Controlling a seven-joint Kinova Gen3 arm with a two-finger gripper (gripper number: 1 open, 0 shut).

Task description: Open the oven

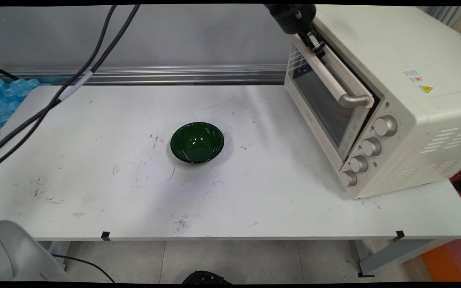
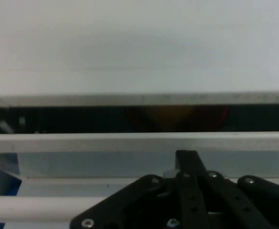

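**Gripper at the oven door's top edge; green bowl mid-table**

Main view. You have the black gripper (image 1: 314, 42) at the picture's top, right of centre, pressed against the upper end of the toaster oven's (image 1: 406, 100) door. Its fingers sit at the door handle (image 1: 336, 86), near the handle's far end; they are shut, not clenched on the bar. The door (image 1: 320, 100) stands slightly ajar, tilted out from the oven's front at the top. The cream oven occupies the table's (image 1: 94, 192) right end, with four knobs (image 1: 368, 147) in a row down its near front corner. A dark green bowl (image 1: 197, 142) stands upright near the table's centre, well apart from the oven and the gripper. Black cables (image 1: 94, 60) hang across the table's left far corner.

Hand view. You look along the gripper's linkage (image 2: 187, 200) at close range. One finger (image 2: 189, 160) rises against a pale horizontal bar (image 2: 129, 142); above it runs a dark slot (image 2: 82, 118) under a white surface. A white rod (image 2: 34, 207) crosses lower left.
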